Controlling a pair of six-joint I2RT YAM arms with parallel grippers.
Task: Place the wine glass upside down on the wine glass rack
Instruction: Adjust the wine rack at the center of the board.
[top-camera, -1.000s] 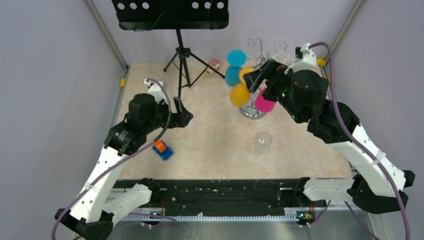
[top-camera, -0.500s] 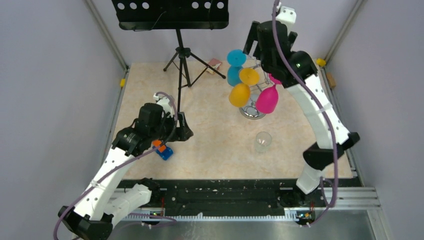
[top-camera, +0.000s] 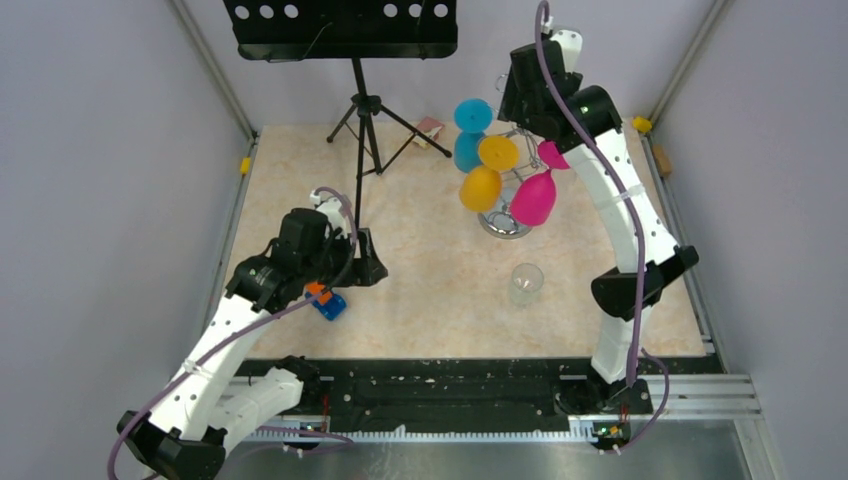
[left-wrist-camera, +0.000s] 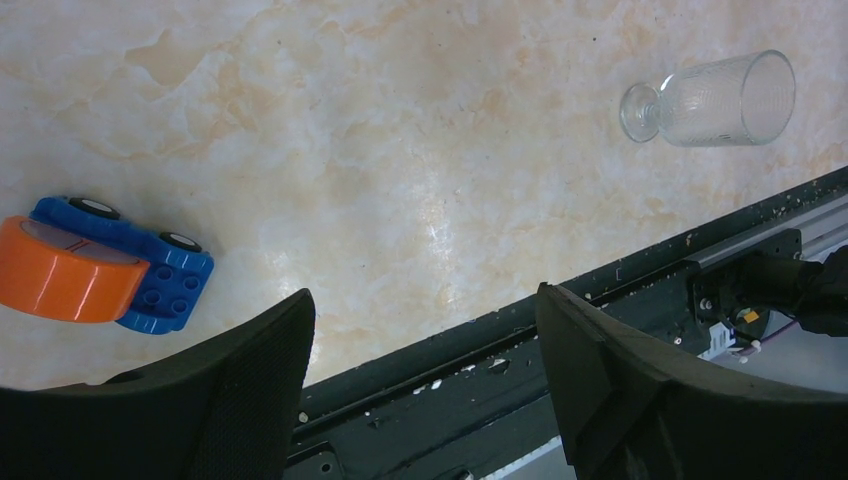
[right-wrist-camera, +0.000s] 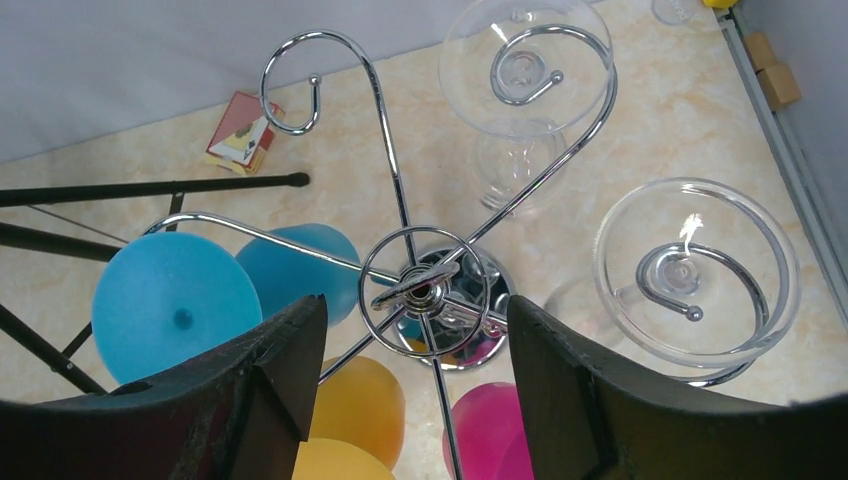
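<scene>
The chrome wine glass rack (top-camera: 505, 222) stands at the back right, and I see it from above in the right wrist view (right-wrist-camera: 425, 285). Blue (top-camera: 472, 117), orange (top-camera: 481, 188) and magenta (top-camera: 533, 199) glasses hang on it upside down, and so do two clear ones (right-wrist-camera: 695, 270). One curled hook (right-wrist-camera: 300, 90) is empty. A clear wine glass (top-camera: 525, 281) sits on the table in front of the rack, and it also shows in the left wrist view (left-wrist-camera: 715, 100). My right gripper (right-wrist-camera: 415, 320) is open and empty, above the rack hub (top-camera: 522, 85). My left gripper (left-wrist-camera: 422, 300) is open and empty, low at the left (top-camera: 365, 262).
A black tripod music stand (top-camera: 365, 110) stands at the back. A blue toy car with an orange tape roll (top-camera: 325, 298) lies by my left gripper. A small card box (top-camera: 432, 130) lies near the back wall. The black rail (left-wrist-camera: 600, 330) borders the near table edge.
My right arm has moved down and across and now stands above the rack. My left gripper has moved a little nearer, beside the toy car.
</scene>
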